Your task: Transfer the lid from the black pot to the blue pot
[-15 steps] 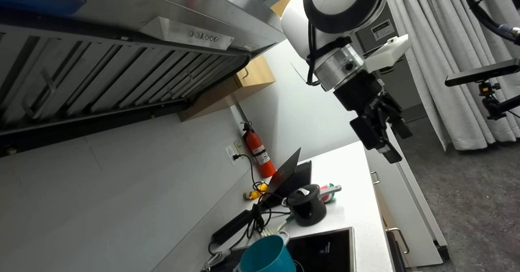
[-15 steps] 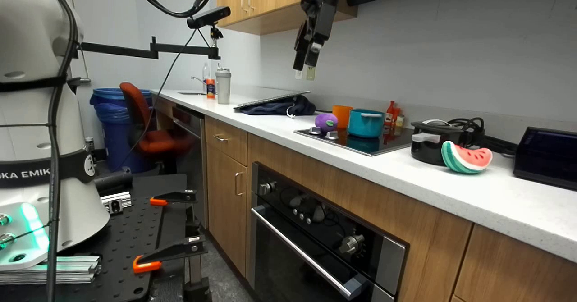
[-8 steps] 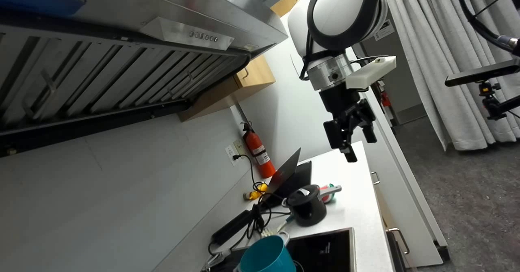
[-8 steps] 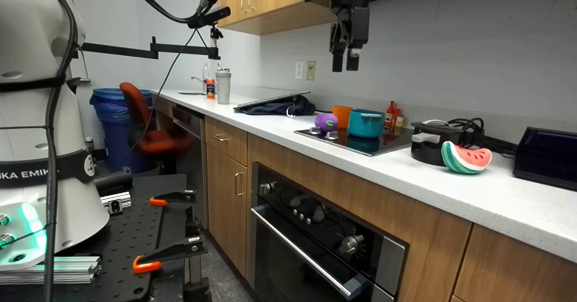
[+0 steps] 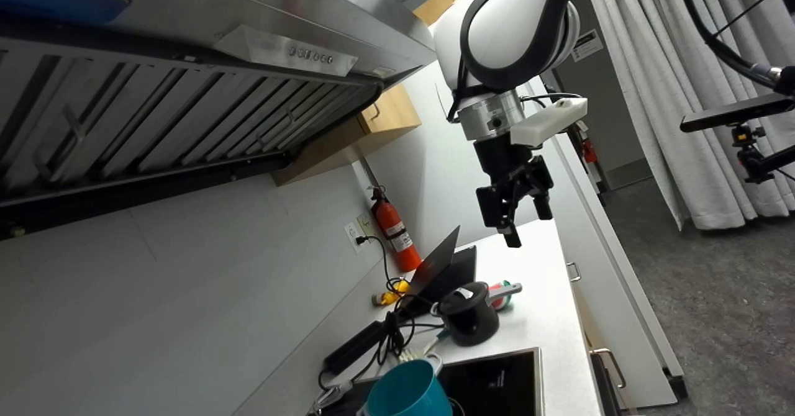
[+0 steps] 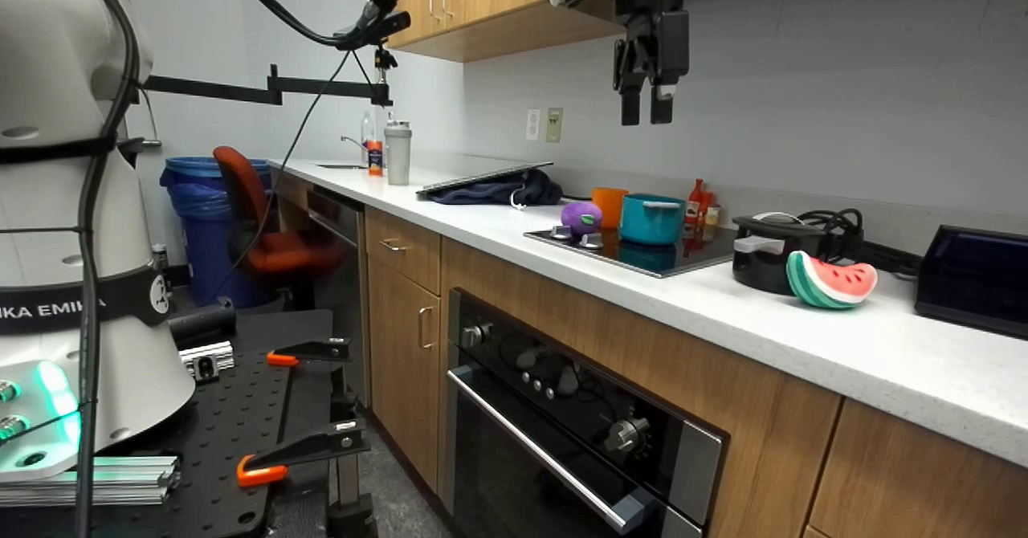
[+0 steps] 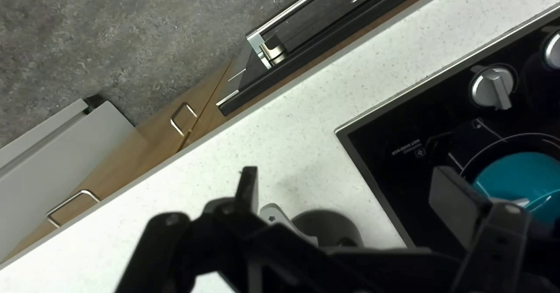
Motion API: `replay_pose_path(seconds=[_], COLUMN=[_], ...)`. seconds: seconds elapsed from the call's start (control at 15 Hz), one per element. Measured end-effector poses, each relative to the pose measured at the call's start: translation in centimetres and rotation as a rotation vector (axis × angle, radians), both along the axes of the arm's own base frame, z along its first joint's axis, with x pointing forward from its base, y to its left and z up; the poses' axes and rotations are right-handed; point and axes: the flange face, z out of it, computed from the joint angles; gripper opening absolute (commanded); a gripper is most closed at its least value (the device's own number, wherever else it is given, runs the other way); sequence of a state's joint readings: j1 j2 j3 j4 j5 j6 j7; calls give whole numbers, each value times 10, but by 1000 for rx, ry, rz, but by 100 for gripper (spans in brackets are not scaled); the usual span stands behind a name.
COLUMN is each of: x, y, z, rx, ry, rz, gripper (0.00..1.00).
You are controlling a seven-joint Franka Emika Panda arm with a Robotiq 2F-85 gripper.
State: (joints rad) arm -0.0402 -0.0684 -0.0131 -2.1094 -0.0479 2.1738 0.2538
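The black pot [image 5: 473, 328] stands on the counter beside the cooktop, with the dark lid [image 5: 463, 299] on top. In an exterior view, the black pot [image 6: 755, 269] also shows a pale piece on top of its lid [image 6: 777, 218]. The blue pot [image 5: 410, 392] stands open on the cooktop; it also shows in an exterior view [image 6: 652, 221]. My gripper [image 5: 528, 225] is open and empty, pointing down, high above the counter. In the wrist view the gripper [image 7: 350, 191] spans above the lid [image 7: 326, 227], partly hidden by the fingers, and the blue pot [image 7: 518, 177] is at right.
A toy watermelon slice [image 6: 837, 281] leans by the black pot's grey handle [image 5: 506, 290]. A purple toy [image 6: 581, 218] and an orange cup [image 6: 608, 205] are near the blue pot. Black cables [image 5: 392, 335] lie behind. The range hood [image 5: 186, 105] hangs over the counter.
My gripper has swung from tilted to pointing down and moved over the counter, leftward in one exterior picture and rightward in another. It stays open. The pots and lid have not moved.
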Motion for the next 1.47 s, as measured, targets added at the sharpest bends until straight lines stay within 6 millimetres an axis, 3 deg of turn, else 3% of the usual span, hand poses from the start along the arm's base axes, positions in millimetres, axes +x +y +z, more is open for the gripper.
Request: replay_pose_path(seconds=[0.6, 1.07, 1.47], x=[5, 41, 76], y=[-1, -6, -9], z=[-9, -6, -22], rx=[-3, -30, -66], ry=[15, -32, -118], rz=[1, -1, -12], gripper=[100, 100, 100])
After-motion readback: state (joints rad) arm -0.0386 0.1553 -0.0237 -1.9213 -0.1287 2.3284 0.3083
